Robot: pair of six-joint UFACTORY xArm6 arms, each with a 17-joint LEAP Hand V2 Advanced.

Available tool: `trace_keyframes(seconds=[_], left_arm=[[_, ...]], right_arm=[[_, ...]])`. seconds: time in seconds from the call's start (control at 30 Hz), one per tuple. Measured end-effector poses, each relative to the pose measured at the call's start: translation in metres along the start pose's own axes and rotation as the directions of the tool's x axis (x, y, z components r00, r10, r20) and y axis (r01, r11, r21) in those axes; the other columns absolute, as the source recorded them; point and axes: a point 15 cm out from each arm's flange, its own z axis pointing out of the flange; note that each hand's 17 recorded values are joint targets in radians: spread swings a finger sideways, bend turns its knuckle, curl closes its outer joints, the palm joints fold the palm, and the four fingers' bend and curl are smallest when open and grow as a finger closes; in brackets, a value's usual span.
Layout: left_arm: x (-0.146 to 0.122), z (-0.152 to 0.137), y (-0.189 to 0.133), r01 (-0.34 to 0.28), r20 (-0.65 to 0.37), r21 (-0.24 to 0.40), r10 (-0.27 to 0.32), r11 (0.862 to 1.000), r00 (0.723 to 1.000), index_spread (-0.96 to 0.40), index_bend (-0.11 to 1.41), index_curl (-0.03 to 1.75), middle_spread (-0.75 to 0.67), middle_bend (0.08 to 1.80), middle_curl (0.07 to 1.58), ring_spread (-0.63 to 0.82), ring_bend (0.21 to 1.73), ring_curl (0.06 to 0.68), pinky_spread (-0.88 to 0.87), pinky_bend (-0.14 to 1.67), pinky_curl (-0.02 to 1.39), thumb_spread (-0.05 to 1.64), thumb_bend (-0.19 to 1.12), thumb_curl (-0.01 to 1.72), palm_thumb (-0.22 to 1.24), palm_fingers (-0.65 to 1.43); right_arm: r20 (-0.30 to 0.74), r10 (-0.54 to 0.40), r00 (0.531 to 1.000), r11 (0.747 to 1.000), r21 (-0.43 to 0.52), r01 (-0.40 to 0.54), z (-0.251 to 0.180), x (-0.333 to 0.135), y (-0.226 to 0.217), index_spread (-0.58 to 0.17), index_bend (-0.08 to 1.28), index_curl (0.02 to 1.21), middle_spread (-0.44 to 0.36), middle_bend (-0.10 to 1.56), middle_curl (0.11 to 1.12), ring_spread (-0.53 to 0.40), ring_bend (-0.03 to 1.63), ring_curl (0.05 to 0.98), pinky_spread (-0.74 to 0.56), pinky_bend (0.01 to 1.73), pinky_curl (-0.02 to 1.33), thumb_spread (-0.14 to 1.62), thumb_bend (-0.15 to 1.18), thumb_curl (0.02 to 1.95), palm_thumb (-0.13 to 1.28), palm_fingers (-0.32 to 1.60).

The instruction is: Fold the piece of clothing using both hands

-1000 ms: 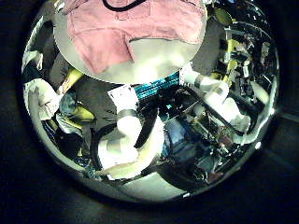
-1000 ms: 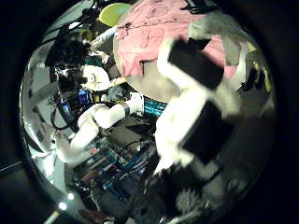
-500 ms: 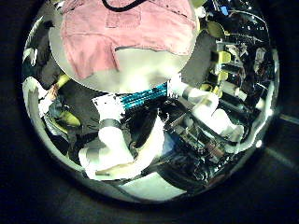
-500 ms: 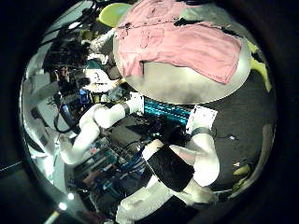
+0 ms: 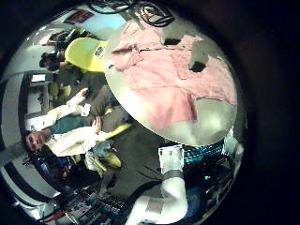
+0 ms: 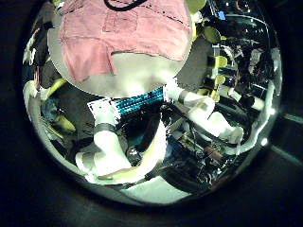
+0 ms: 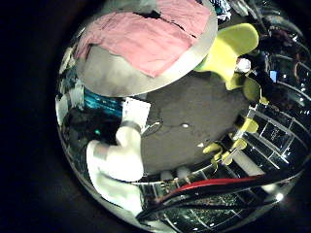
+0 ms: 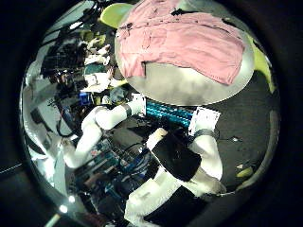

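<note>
The piece of clothing is a short-sleeved shirt lying spread flat on a round table. Both palms are high above the table, away from the shirt. Both my left hand and my right hand show fingers.
White arm links with paper tags rise beside the table. A teal unit sits between the arm bases. Chairs stand around the table, with cluttered benches beyond.
The left thumb side picture has shifted slightly, so the left palm has moved a little. A large black and white part that crossed the right thumb side view 1.0 s ago now sits low beside the arm. The shirt lies as before.
</note>
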Motion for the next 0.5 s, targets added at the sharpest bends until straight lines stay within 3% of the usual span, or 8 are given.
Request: trace_keyframes(seconds=[0.5], left_arm=[[-0.0058, 0.0015, 0.0042, 0.025, -0.007, 0.004, -0.025, 1.0, 1.0, -0.01, 0.15, 0.29, 0.17, 0.21, 0.39, 0.13, 0.83, 0.236, 0.16, 0.54, 0.35, 1.11, -0.02, 0.27, 0.16, 0.11]], right_arm=[[0.0, 0.0, 1.0, 1.0, 0.0, 0.0, 0.0, 0.0, 0.0, -0.326, 0.25, 0.41, 0.012, 0.4, 0.39, 0.108, 0.62, 0.255, 0.38, 0.48, 0.25, 1.39, -0.01, 0.24, 0.44, 0.31]])
